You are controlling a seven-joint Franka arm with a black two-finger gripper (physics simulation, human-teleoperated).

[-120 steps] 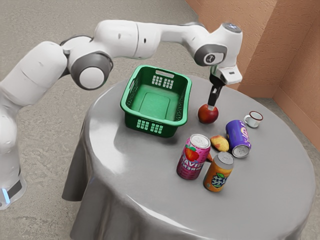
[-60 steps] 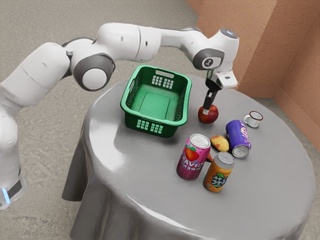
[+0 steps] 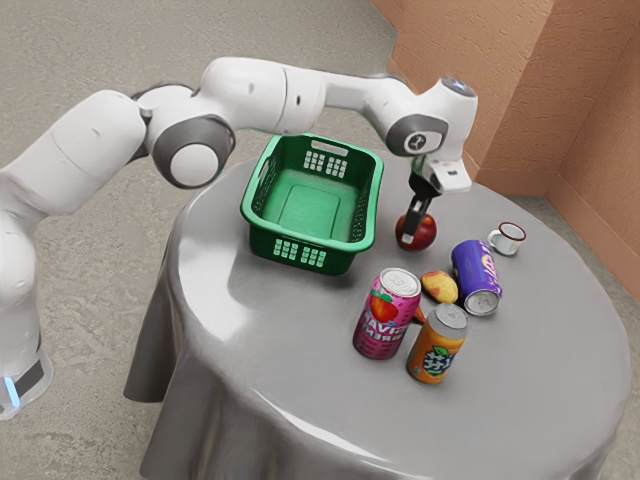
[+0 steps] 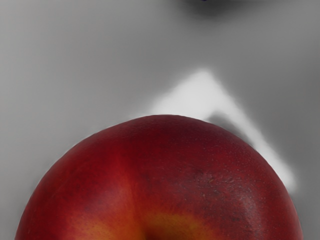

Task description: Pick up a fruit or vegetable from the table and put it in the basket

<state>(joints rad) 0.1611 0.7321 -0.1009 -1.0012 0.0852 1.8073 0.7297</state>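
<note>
Exterior view, left to right. Arm white with grey joints, rising from its base at the far left and reaching across above the table, which is round under a glossy grey cloth. Basket next: green, upright, grid holes in its walls. Pink can upright, nearer the camera than the basket. Then the claw, pointing down at the red fruit and overlapping it; cannot tell whether it is open or closed on it. Red fruit outside the basket, just off its exterior-view right side. Wrist view has the fruit close under the hand, skin deep red, going yellow-orange round a dark dimple. Small reddish piece, partly hidden, between the pink can and the orange can, itself upright. Yellow fruit, blushed red, behind them. Purple can on its side just beside it. Last, white cup, red rim.
</note>
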